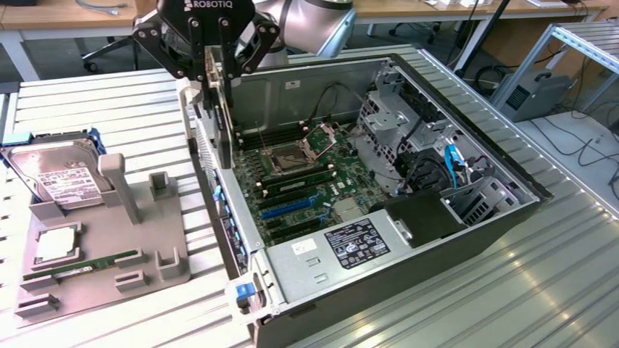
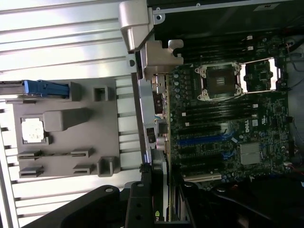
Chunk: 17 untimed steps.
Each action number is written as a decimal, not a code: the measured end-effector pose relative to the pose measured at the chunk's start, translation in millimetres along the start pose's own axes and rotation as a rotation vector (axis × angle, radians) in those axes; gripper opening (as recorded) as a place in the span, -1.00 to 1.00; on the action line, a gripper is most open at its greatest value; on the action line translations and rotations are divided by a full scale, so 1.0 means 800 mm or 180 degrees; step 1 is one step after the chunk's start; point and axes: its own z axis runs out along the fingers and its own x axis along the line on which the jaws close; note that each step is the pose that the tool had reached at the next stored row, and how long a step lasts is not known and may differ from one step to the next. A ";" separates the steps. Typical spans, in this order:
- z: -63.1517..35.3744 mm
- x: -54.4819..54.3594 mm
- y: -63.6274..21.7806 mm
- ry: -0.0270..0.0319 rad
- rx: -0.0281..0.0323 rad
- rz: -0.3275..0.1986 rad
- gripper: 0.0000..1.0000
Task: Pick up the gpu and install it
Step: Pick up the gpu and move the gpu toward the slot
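**A:** What is the pincer doing at this moment?

**B:** It is pinching the gpu. One finger presses on each flat face of the card, and the upper part of the card sits between them.

**A:** So where is the gpu, seen from the pincer?

**B:** Directly under it. The card hangs upright and edge-on, and reaches down from the fingers. In the wrist view its thin edge runs out between the two black fingers.

**A:** And what is under the pincer?

**B:** The open computer case, which lies on its side on the counter. The pincer stands above the rear wall of the case. The lower end of the gpu comes down just inside that wall, near the edge of the motherboard.

**A:** Does the card touch the motherboard?

**B:** I cannot tell. It is not seated in a slot. The blue slot lies free, lower than the pincer and off to one side of the card's tip.

**A:** What else is near?

**B:** The processor socket is farther in on the motherboard, well apart from the card's lower end. A gray holder stands on the counter outside the case, well apart from the pincer toward the exterior view's left. It carries a hard drive and a green memory stick.
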 end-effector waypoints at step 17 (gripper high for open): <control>0.001 -0.014 0.002 0.0000 0.0004 0.0000 -0.46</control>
